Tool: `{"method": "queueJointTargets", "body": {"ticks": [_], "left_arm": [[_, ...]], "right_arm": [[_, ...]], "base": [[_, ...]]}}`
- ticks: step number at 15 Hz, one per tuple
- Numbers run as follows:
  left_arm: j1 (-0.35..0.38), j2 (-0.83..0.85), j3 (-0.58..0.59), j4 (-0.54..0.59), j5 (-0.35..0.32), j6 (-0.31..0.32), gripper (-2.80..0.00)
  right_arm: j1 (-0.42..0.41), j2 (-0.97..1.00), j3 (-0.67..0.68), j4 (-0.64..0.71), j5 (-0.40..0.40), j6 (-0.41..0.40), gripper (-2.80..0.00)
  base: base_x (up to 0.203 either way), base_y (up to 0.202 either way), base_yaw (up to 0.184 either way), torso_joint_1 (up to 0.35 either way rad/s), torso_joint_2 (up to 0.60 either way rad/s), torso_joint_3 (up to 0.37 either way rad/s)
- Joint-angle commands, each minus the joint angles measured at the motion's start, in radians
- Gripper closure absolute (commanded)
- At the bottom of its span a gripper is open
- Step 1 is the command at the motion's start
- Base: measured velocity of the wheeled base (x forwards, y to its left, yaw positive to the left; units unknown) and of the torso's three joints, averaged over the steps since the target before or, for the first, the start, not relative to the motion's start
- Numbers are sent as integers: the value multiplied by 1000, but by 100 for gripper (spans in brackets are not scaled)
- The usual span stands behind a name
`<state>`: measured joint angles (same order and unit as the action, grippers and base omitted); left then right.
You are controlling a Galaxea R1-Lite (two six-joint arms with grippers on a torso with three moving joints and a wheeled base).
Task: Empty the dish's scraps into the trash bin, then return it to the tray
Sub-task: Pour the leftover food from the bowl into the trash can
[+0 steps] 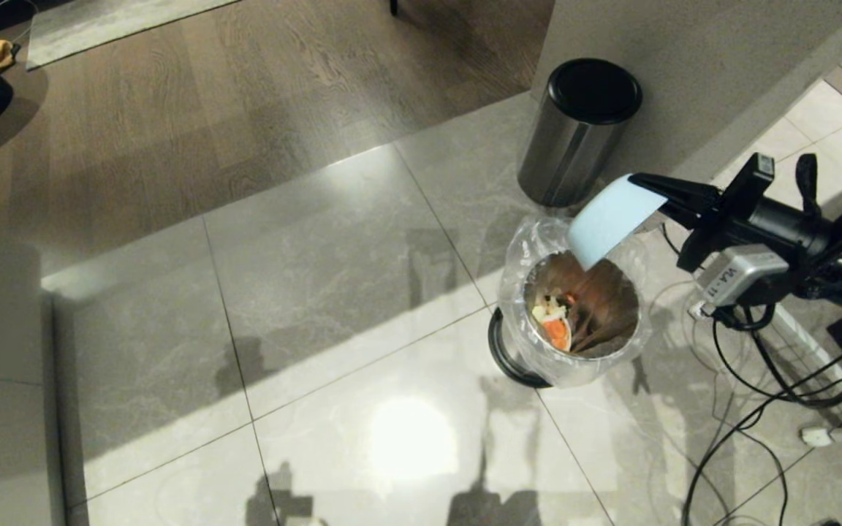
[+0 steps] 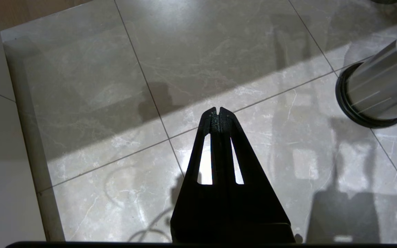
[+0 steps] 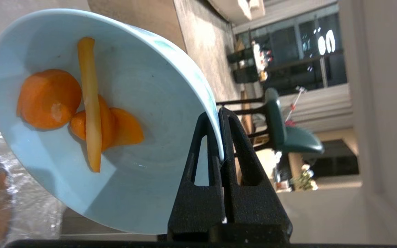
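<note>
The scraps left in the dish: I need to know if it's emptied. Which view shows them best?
The right wrist view: it looks into the tilted dish, where carrot slices and a yellow strip, the scraps, remain. The head view shows only the dish's outside; the left wrist view shows neither.

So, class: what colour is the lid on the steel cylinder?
Black lid, clearest in the head view.

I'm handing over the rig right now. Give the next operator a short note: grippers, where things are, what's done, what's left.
Right gripper: shut on the dish rim, holding it tipped over the trash bin.
Left gripper: shut, empty, parked above bare floor.
Done: some scraps already lie in the bin.
Left: carrot slices and a yellow strip cling inside the dish; tip them out, then return the dish to the tray, which is out of view.
</note>
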<state>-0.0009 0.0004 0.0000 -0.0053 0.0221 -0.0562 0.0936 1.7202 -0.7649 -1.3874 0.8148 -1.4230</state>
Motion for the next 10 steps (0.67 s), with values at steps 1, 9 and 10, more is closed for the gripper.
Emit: {"method": "queueJointTargets", "body": {"ticks": [1, 9, 10], "left_arm": [[1, 0, 0, -1, 1, -1, 0], [1, 0, 0, -1, 1, -1, 0], [1, 1, 0, -1, 1, -1, 0]], "right_arm": [[-13, -9, 4, -8, 43, -19, 0], [-59, -33, 23, -84, 113, 15, 0], [-68, -38, -13, -143, 121, 69, 0]], "base": [[0, 0, 0, 0, 0, 0], [0, 0, 0, 0, 0, 0], [0, 0, 0, 0, 0, 0]]}}
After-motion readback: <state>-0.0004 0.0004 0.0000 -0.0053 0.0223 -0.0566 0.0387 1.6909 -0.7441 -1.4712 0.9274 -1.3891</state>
